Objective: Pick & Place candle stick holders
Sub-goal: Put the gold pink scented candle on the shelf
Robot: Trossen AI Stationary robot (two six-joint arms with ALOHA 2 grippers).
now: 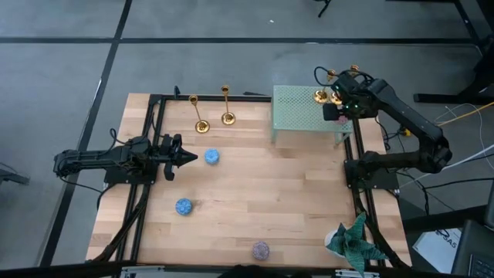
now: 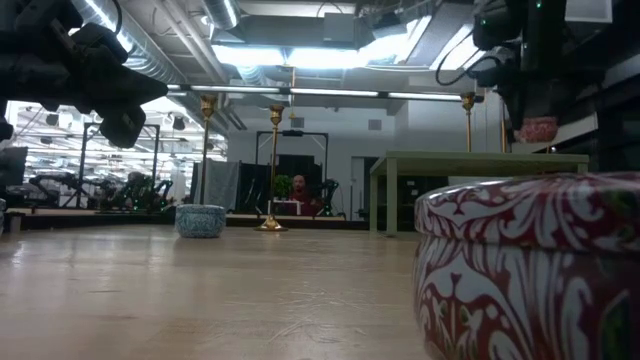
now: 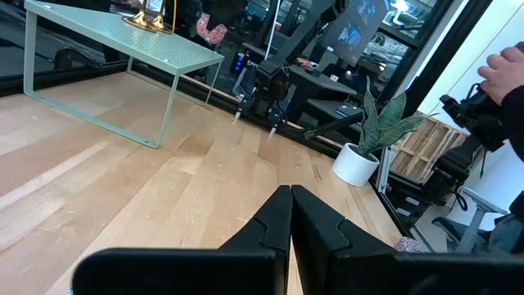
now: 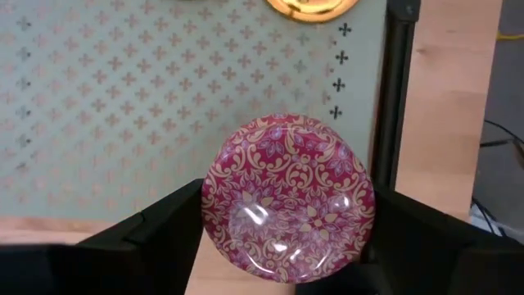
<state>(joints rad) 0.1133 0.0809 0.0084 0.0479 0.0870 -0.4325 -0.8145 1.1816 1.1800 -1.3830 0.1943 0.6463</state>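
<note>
Two gold candle stick holders stand on their round bases at the far side of the wooden table, also seen in the low view. Two more gold holders stand on the small green table; one's base shows in the right wrist view. My right gripper is over the green table's right edge, holding a round red patterned tin. My left gripper is shut and empty above the table's left side, beside a blue tin. My right gripper pinches the red tin between its two fingers, one on each side of its round wall. The fingers come from above, pointing down. The tin sits level, top up, lifted clear above the green table's top.
A second blue tin and a red and white patterned tin lie on the table's near half; the latter fills the low view's foreground. A green paper plant is at the near right corner. A person's hand shows beyond the table.
</note>
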